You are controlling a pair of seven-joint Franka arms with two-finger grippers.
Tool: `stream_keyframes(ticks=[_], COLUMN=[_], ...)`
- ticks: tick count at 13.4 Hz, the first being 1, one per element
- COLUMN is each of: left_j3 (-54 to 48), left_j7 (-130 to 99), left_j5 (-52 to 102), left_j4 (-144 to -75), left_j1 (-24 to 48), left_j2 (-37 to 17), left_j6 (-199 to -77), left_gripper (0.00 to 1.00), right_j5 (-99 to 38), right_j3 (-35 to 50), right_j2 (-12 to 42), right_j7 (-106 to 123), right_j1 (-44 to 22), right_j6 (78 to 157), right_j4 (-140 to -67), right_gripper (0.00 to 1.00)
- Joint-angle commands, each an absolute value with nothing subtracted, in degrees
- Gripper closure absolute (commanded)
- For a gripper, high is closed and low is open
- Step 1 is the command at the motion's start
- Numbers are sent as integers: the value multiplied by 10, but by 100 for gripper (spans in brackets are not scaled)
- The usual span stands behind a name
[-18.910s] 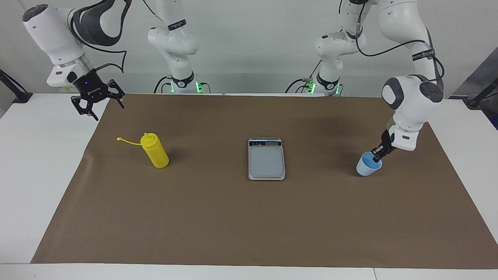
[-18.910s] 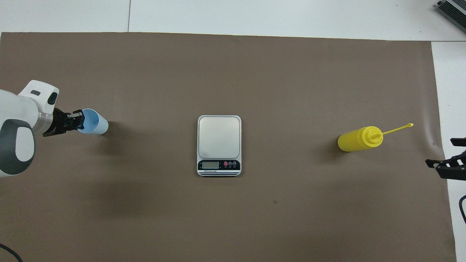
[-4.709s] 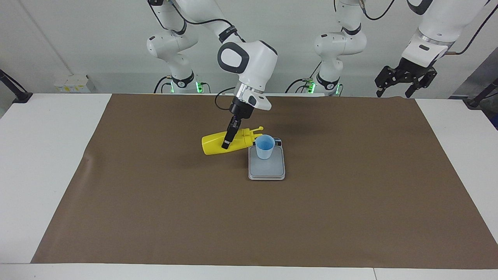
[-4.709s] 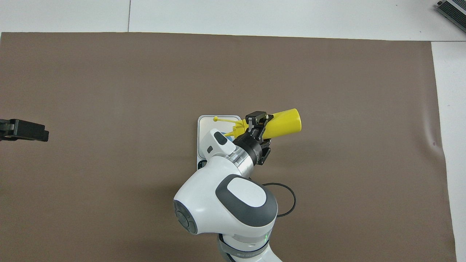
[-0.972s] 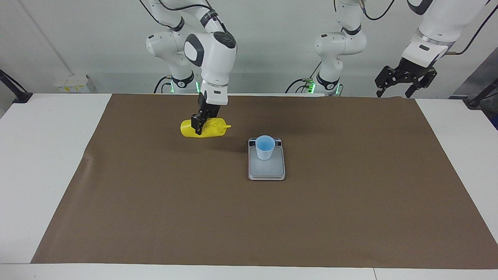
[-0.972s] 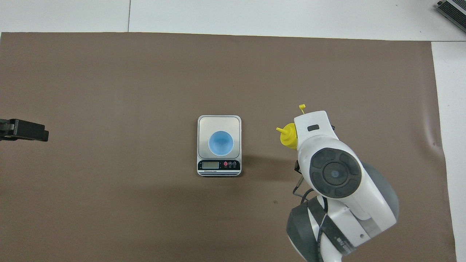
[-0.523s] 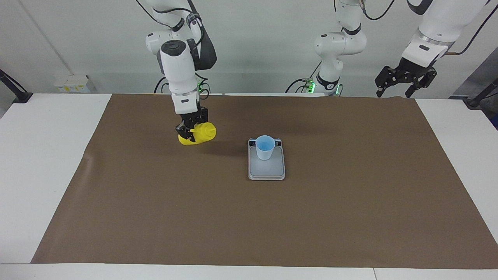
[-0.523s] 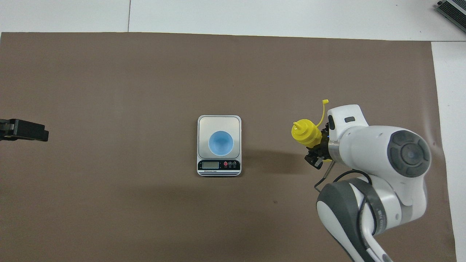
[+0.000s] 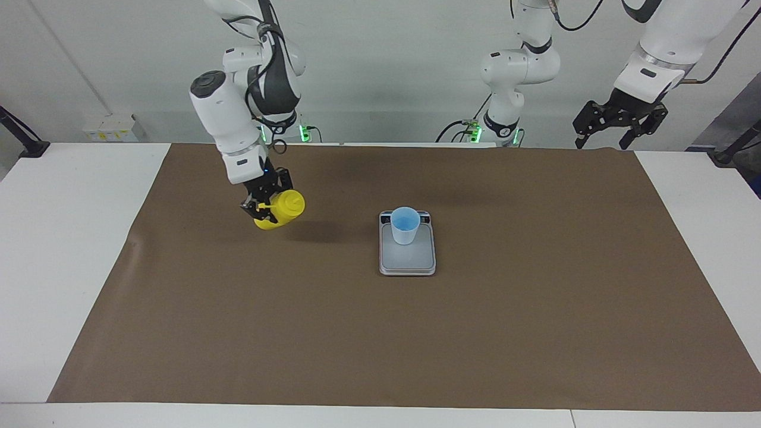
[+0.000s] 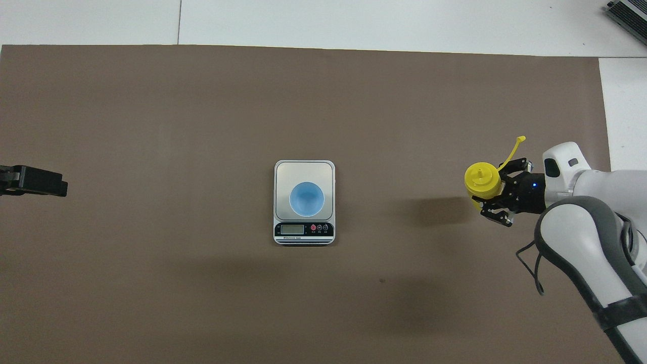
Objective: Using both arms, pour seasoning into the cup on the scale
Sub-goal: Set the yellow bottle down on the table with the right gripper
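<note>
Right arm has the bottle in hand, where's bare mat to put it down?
The right gripper holds the yellow bottle over bare mat at its own end. The only crowded spot is the scale, carrying the cup. Left gripper waits raised.

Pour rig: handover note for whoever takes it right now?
Right gripper: shut on the yellow squeeze bottle, held tilted in the air over the brown mat, toward the right arm's end.
Left gripper: open, empty, waiting raised at its own end.
Blue cup stands upright on the scale.
Left to do: set the bottle down, release.
</note>
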State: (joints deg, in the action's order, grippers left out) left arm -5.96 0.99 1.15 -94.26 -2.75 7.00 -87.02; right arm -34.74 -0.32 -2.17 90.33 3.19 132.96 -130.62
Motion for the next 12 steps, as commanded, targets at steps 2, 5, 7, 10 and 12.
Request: stream_keyframes(ticks=[2, 5, 7, 10, 12], left_j3=[-63, -63, -63, -63, -63], left_j7=[18, 18, 18, 18, 18], left_j5=[14, 14, 14, 14, 14], left_j4=[-963, -963, -963, -963, -963], left_j1=[-36, -35, -35, -35, -35], left_j2=[88, 88, 88, 88, 88], left_j6=[-880, -880, -880, -880, -880], left_gripper=[0, 0, 0, 0, 0], right_j5=[-523, -561, -624, -652, -657], right_j3=[5, 5, 5, 4, 4], right_j2=[5, 1, 8, 11, 16], right_j7=[1063, 1079, 1167, 1222, 1251], right_j1=[66, 76, 96, 114, 131], right_j6=[1328, 1297, 1276, 1244, 1232], right_j4=[-1315, -1320, -1335, -1345, -1353], right_gripper=[100, 100, 100, 100, 100])
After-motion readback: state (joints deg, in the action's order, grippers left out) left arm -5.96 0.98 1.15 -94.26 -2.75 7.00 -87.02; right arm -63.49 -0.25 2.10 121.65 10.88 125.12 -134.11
